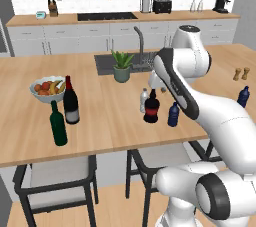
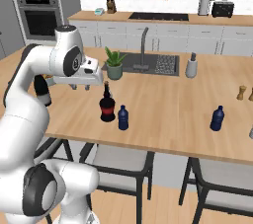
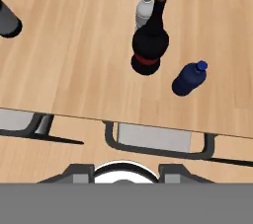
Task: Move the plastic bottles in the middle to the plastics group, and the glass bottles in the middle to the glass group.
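Three bottles stand together at the counter's middle: a squat black bottle with a red band (image 1: 151, 110) (image 2: 107, 107) (image 3: 149, 45), a clear whitish bottle (image 1: 144, 99) (image 3: 144, 13) behind it, and a small dark blue bottle (image 1: 173, 114) (image 2: 123, 118) (image 3: 189, 79) beside it. Far right stands another dark blue bottle (image 1: 243, 96) (image 2: 217, 118), the plastics group. At the left are the glass group's green wine bottle (image 1: 58, 124) and black labelled wine bottle (image 1: 71, 102). My gripper (image 2: 80, 88) hangs above the counter, up and left of the black bottle, open and holding nothing.
A fruit bowl (image 1: 46, 89) sits behind the wine bottles. A potted plant (image 1: 121, 66) (image 2: 114, 64) and the sink (image 2: 148, 64) lie behind the middle bottles. Two brown shakers (image 1: 241, 74) stand far right. Chairs (image 1: 55, 173) are tucked under the counter's front edge.
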Robot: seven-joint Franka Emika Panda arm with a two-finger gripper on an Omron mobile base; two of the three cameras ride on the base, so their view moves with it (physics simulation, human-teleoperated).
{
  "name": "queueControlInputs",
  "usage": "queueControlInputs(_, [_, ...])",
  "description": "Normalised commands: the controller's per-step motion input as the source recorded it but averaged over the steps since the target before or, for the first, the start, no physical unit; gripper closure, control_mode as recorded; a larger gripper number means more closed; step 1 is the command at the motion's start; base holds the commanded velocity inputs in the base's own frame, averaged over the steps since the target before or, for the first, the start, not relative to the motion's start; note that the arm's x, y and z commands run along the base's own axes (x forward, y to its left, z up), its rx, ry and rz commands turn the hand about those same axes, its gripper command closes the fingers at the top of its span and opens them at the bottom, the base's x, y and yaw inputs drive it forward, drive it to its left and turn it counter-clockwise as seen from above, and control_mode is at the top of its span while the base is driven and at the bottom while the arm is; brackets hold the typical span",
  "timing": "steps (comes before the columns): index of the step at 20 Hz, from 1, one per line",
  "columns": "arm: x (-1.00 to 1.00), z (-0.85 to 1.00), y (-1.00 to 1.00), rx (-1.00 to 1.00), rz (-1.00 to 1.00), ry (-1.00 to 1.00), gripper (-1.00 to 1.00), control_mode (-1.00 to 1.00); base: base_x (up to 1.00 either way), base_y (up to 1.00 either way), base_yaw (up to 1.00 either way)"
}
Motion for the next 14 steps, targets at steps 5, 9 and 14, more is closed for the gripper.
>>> queueControlInputs(5, [-0.32,0.00,-0.19,0.00,-0.08,0.00,-1.00,-1.00,0.00,0.00,0.00])
queueControlInputs(9, [-0.15,-0.04,-0.46,0.00,-0.26,0.02,-1.00,-1.00,0.00,0.00,0.00])
queueControlInputs(14, [-0.02,-0.36,-0.37,-0.06,-0.13,0.00,-1.00,-1.00,0.00,0.00,0.00])
